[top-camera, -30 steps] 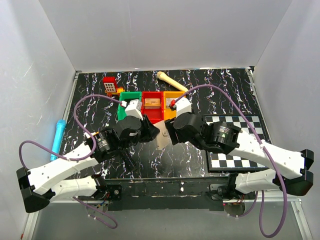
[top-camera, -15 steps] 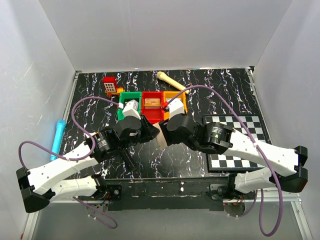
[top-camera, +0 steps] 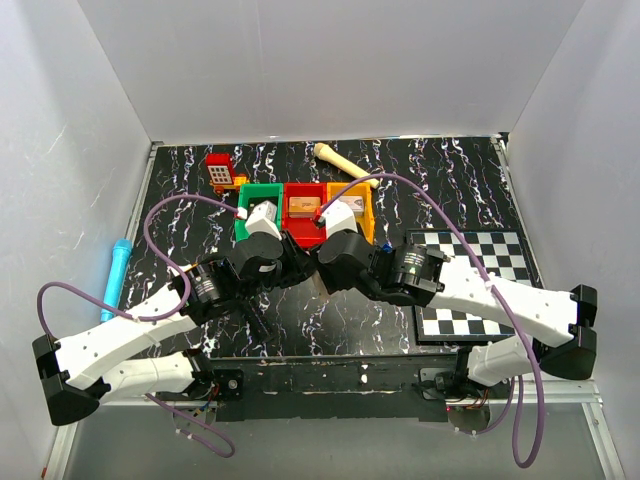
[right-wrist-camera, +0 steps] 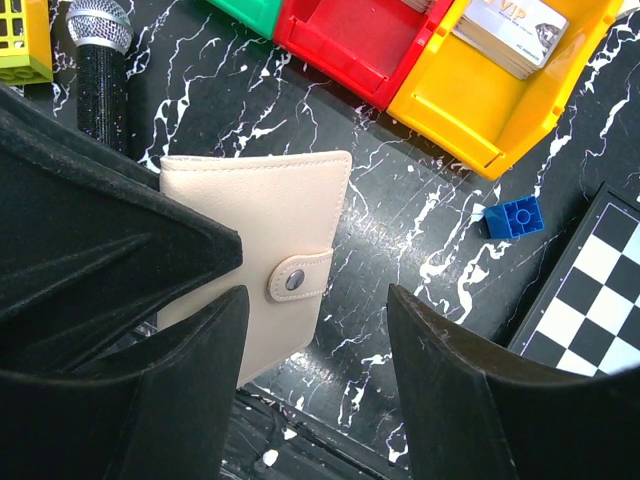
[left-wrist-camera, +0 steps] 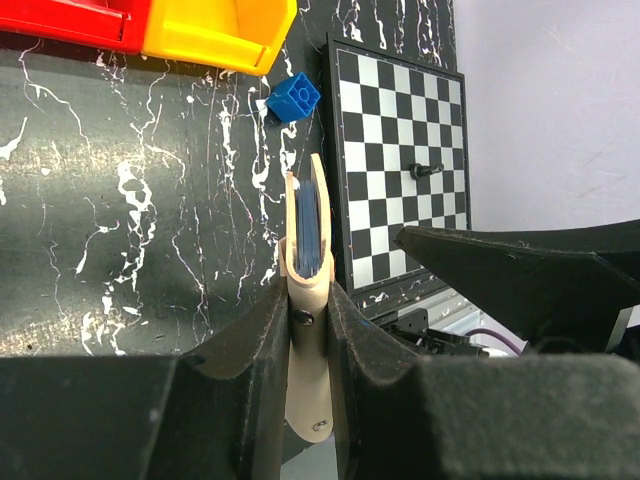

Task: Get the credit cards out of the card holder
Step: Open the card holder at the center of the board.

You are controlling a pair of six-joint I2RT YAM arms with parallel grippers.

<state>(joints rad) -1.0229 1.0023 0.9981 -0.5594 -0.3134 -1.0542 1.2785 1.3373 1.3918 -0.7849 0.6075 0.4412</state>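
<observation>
The card holder [right-wrist-camera: 262,240] is a closed tan wallet with a snap strap [right-wrist-camera: 296,278]. My left gripper [left-wrist-camera: 308,300] is shut on its lower end and holds it edge-on above the table. Dark blue cards [left-wrist-camera: 308,225] show in its open top edge. My right gripper [right-wrist-camera: 315,300] is open, and the wallet's strap side shows in the left part of its gap; I cannot tell whether they touch. In the top view the left gripper [top-camera: 298,264] and right gripper [top-camera: 328,264] meet at mid-table and hide the wallet.
Green [top-camera: 257,190], red [top-camera: 304,208] and yellow [right-wrist-camera: 470,110] bins stand behind, the yellow one holding silver cards [right-wrist-camera: 510,30]. A blue brick [right-wrist-camera: 512,218] lies beside the chequered board [top-camera: 480,285]. A microphone [right-wrist-camera: 100,60] lies at the left.
My right arm has moved left toward the left gripper and now covers the wallet in the top view. The left arm has hardly moved.
</observation>
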